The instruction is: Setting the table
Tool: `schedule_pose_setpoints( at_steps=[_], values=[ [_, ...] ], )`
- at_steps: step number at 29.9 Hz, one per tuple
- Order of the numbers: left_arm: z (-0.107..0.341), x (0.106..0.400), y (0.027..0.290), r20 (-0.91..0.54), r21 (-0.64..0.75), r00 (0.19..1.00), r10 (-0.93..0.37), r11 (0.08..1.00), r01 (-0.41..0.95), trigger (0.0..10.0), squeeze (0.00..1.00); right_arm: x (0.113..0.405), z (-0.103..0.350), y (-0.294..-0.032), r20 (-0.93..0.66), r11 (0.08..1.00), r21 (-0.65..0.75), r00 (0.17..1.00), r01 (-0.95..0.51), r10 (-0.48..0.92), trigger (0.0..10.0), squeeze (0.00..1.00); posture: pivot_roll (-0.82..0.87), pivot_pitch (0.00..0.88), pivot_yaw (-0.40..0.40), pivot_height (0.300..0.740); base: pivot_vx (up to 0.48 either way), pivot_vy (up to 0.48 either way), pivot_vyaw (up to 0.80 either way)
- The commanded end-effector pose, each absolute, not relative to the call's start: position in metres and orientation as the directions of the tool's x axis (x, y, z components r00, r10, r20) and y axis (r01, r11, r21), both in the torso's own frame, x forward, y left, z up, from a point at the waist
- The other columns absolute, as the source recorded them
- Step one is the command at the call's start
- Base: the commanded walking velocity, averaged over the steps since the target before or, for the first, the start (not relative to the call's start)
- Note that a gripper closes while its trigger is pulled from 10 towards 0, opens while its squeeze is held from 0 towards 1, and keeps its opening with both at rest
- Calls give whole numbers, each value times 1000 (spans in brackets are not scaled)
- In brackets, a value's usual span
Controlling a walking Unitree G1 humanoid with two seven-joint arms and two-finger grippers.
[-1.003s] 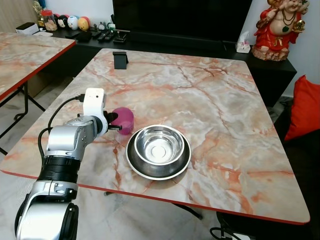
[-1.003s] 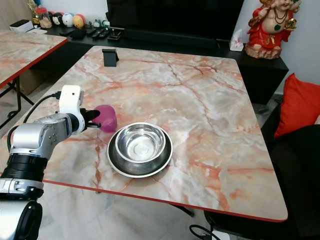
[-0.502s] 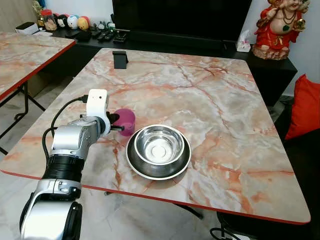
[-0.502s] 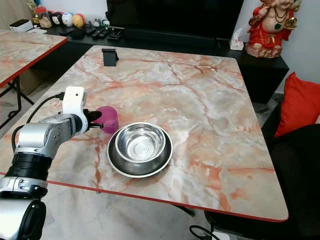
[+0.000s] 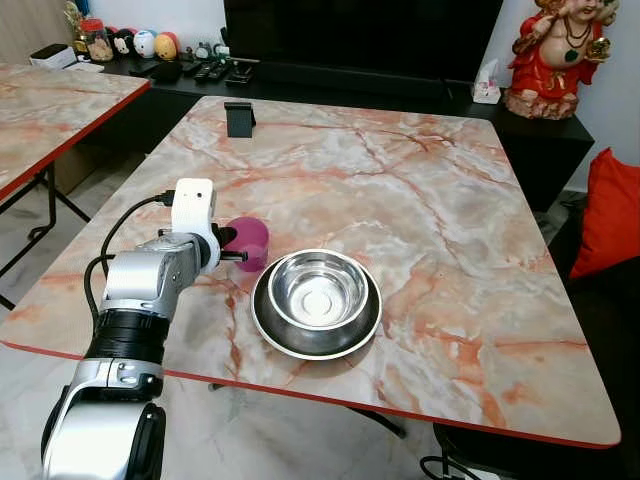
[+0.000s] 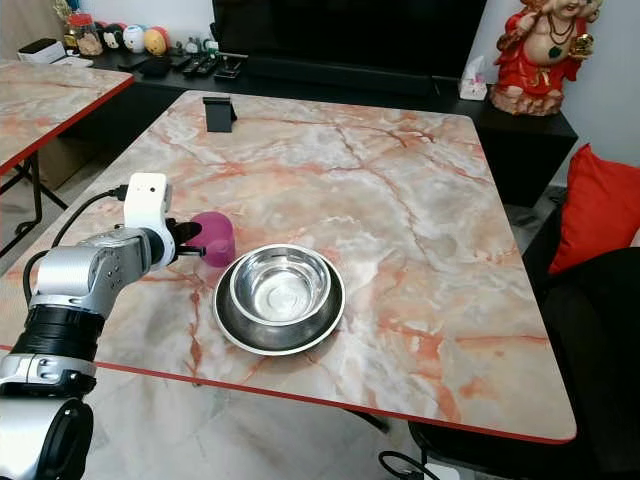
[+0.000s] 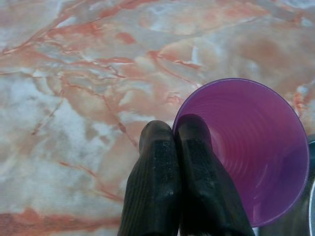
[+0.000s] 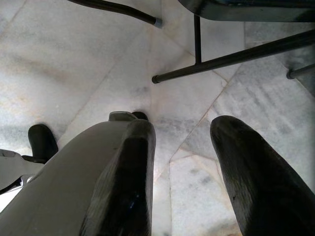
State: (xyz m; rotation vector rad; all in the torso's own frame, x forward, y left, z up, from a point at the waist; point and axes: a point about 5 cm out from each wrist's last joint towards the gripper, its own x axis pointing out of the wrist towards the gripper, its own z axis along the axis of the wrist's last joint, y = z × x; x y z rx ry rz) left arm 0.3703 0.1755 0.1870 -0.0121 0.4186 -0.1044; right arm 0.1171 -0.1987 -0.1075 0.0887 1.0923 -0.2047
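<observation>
A purple plastic cup (image 5: 250, 243) stands upright on the marble table (image 5: 430, 190), just left of a steel bowl (image 5: 318, 290) that rests in a dark plate (image 5: 272, 328). My left gripper (image 7: 173, 130) is shut on the cup's rim (image 7: 251, 147), one black finger inside it and the other outside. In the left eye view the left gripper (image 5: 236, 248) reaches the cup from the left, low over the table top. My right gripper (image 8: 182, 130) hangs open over the grey tiled floor, nothing between its fingers (image 8: 241, 167).
A black phone stand (image 5: 239, 118) sits at the table's far left. A second marble table (image 5: 50, 100) stands to the left. A red statue (image 5: 552, 55) and a tissue box (image 5: 487, 88) sit on the dark console behind. A red cushion (image 5: 612, 215) lies to the right.
The cup, held tilted a second ago, now stands upright. The left gripper stays shut on its rim.
</observation>
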Motion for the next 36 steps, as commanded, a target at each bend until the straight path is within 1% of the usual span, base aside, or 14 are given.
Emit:
schedule_pose_setpoints(
  at_steps=[1,6,13,24,25,26,27,28,29,36],
  values=[
    [189,372,174,-414,-38,905,-98,995,91,10000,0,115,-108,-201,-890,976,-33,438,217,-128,10000,0,121,0,-44,711,0,0,0],
    [192,372,177,-429,-91,899,-87,994,53,10000,0,114,-108,-200,-891,976,-33,436,216,-127,10000,0,120,0,-36,711,0,0,0],
    [197,372,183,-430,-71,901,-63,997,36,10000,0,113,-109,-199,-893,976,-31,433,215,-124,10000,0,119,0,-27,711,0,0,0],
    [191,369,178,-455,-76,887,-80,996,51,10000,0,112,-109,-199,-894,975,-28,432,218,-122,10000,0,116,0,-24,711,0,0,0],
    [191,369,178,-455,-76,887,-82,996,53,10000,400,112,-109,-199,-894,976,-28,432,218,-122,10000,0,116,0,-24,711,0,0,0],
    [191,369,178,-455,-76,887,-83,996,55,10000,773,112,-109,-199,-894,975,-28,432,219,-123,10000,0,116,0,-24,711,0,0,0],
    [191,369,177,-455,-75,886,-84,996,56,10000,957,112,-109,-199,-894,975,-28,431,219,-123,10000,0,116,0,-24,711,0,0,0],
    [191,369,177,-455,-75,886,-84,996,56,10000,957,112,-109,-199,-894,975,-28,431,219,-123,10000,0,116,0,-24,711,0,0,0],
    [191,369,177,-454,-74,887,-85,996,57,10000,1000,112,-109,-199,-894,975,-29,431,219,-123,10000,0,116,0,-24,711,0,0,0],
    [193,369,176,-444,-71,891,-92,995,67,10000,1000,112,-109,-199,-893,975,-29,432,221,-124,10000,0,114,0,-26,711,0,0,0]
  ],
)
